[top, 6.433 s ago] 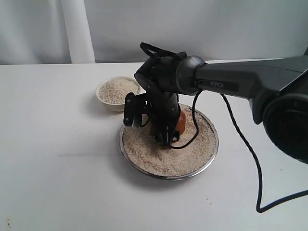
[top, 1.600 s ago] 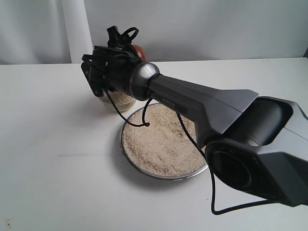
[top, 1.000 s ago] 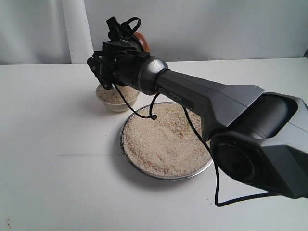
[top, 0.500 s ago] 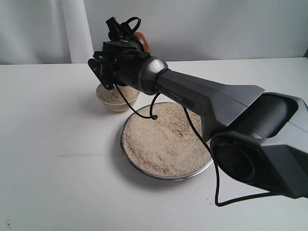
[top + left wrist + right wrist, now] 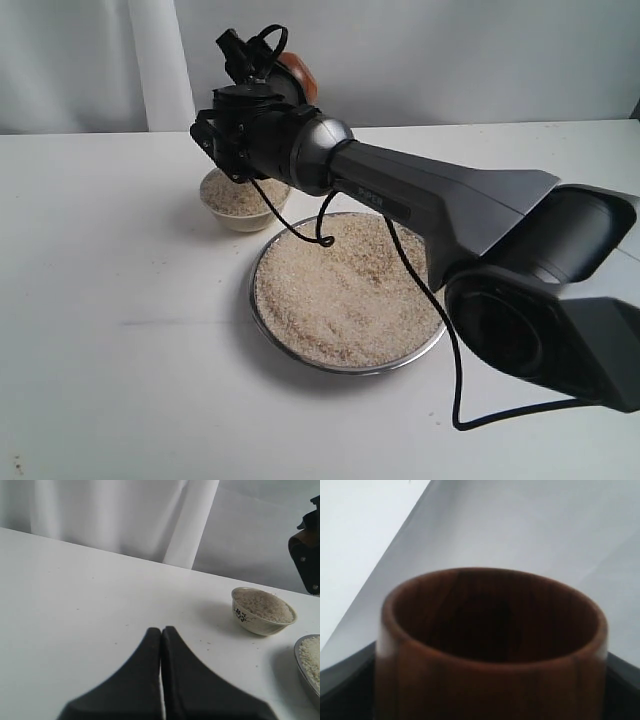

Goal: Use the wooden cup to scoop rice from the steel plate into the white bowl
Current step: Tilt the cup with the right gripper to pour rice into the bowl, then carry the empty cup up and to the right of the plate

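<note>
Bright, soft, even light fills every view — in the exterior view faint shadows spread left of the white bowl [image 5: 240, 218] and lower left of the steel plate [image 5: 252, 305] — while the close wooden cup [image 5: 490, 650] is blurred and the left gripper [image 5: 161, 630] slightly out of focus.

The bowl [image 5: 233, 208] stands on the table [image 5: 110, 330], just behind and left of the plate [image 5: 340, 368]. Rice [image 5: 340, 295] lies in both. The cup [image 5: 298, 74] hangs above the bowl's right edge.
</note>
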